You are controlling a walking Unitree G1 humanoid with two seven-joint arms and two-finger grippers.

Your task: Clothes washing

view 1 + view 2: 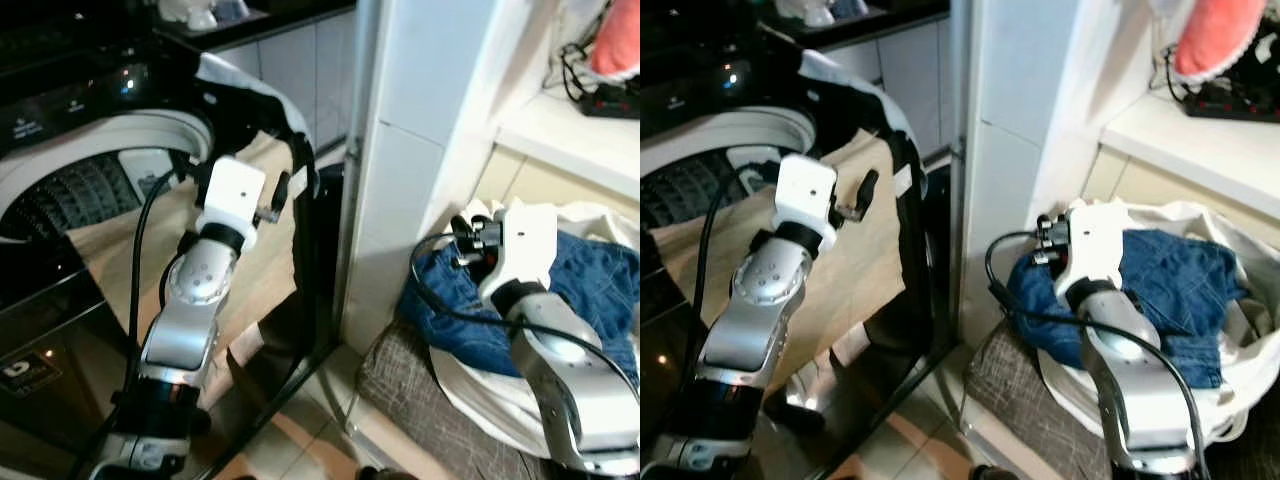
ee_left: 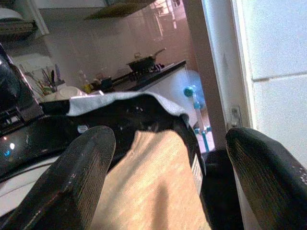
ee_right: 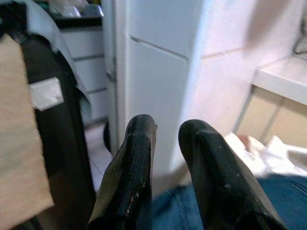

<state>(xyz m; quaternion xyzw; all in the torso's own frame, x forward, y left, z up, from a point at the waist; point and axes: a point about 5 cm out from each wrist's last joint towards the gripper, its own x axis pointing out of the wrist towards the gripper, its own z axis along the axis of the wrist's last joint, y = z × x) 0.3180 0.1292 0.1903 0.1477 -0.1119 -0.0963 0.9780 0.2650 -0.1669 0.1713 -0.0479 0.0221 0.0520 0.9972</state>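
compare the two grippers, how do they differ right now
The left gripper has its fingers spread wide, held up by the washer over the tan cloth. The right gripper has its fingers nearly together, low over the jeans in the laundry bag. Both hold nothing.

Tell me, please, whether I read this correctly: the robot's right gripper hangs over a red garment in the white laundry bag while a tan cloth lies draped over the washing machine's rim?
Not quite: the garment under the right gripper is blue, not red, as the right eye view shows. The rest stands: it lies in the white laundry bag, and a tan cloth lies draped over the washing machine rim.
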